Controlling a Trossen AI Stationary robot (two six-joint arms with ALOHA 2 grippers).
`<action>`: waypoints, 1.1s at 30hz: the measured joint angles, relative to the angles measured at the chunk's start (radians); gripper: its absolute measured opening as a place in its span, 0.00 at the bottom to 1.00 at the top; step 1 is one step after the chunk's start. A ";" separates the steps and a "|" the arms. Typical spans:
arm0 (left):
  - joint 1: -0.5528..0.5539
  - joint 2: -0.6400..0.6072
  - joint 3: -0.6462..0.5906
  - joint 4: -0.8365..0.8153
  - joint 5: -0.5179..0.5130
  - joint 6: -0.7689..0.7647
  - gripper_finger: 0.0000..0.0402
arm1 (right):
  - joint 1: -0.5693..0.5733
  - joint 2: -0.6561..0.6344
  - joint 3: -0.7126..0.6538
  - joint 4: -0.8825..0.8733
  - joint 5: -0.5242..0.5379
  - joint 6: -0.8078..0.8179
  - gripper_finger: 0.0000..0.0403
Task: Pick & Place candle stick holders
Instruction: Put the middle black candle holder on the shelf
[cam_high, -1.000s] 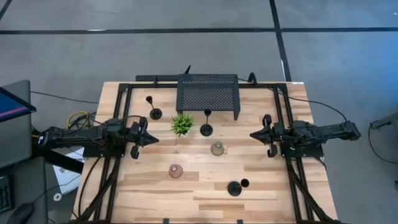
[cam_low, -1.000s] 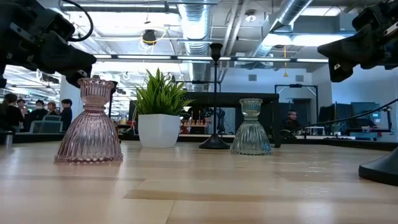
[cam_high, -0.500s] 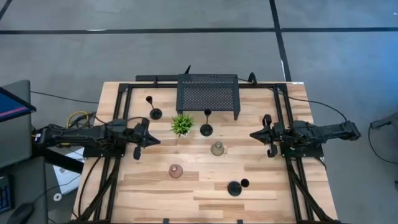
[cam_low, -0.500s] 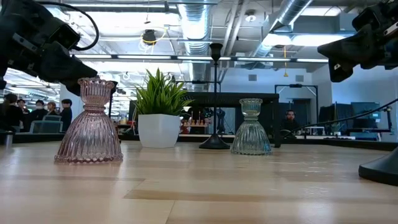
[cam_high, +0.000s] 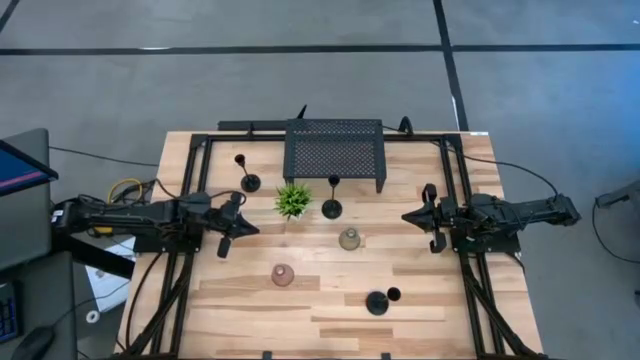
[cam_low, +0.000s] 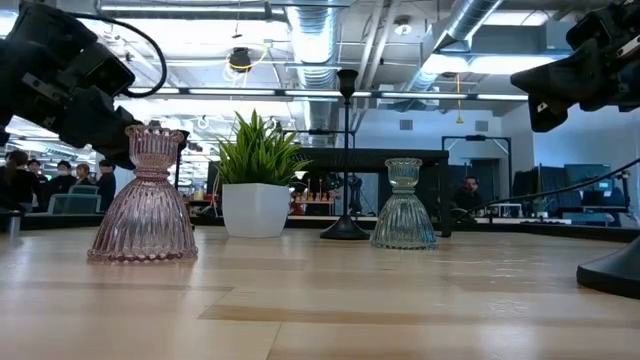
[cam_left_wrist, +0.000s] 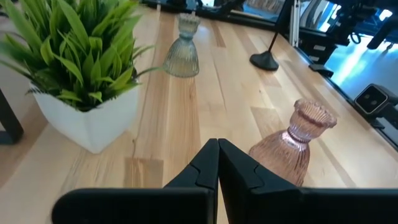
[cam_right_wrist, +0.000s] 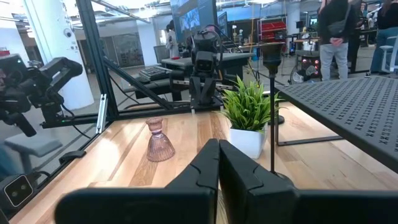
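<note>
Overhead, layout on the wooden worktop (cam_high: 420, 300):
Left gripper (cam_high: 244, 229): over the left side, pointing toward the middle, just left of the plant; jaws pressed together, holding nothing. Left wrist view shows the fingers (cam_left_wrist: 239, 171) meeting in a closed point.
Right gripper (cam_high: 409, 217): over the right side, pointing toward the middle, well apart from every holder; jaws closed, empty. Right wrist view shows the same closed point.
Pink cup (cam_high: 283, 275): upright, near-left of centre, clear of both grippers. In the left wrist view it stands just beyond the closed fingertips, not touched.
Green cup (cam_high: 349, 239): upright at centre, between plant and right gripper, apart from both.
Holder 1 (cam_high: 249, 181): upright, far left, just left of the rack's near-left corner.
Holder 2 (cam_high: 331, 208): upright, just right of the plant, near the rack's front edge.
Holder 3 (cam_high: 378, 302): near edge, right of centre, round base beside its small cup; whether it stands or lies I cannot tell from above.
Plant (cam_high: 292, 201): white pot, green leaves, between holder 1 and holder 2.
Rack (cam_high: 334, 152): black mesh, far centre, nothing on top.
Low view: pink cup at left, plant and green cup farther back, holder 2's stem rising between them, left arm hanging above the pink cup.
Background: people in the room beyond, away from the worktop.
</note>
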 joint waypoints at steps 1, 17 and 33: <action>0.000 0.007 0.000 0.001 0.000 0.000 0.02 | 0.000 0.000 0.000 0.000 0.000 0.000 0.00; 0.000 0.074 0.000 0.005 0.000 0.000 0.02 | 0.000 0.000 0.000 0.000 0.000 0.000 0.00; 0.000 0.075 0.000 0.014 0.000 0.000 0.02 | 0.000 0.000 0.000 0.000 0.000 0.000 0.00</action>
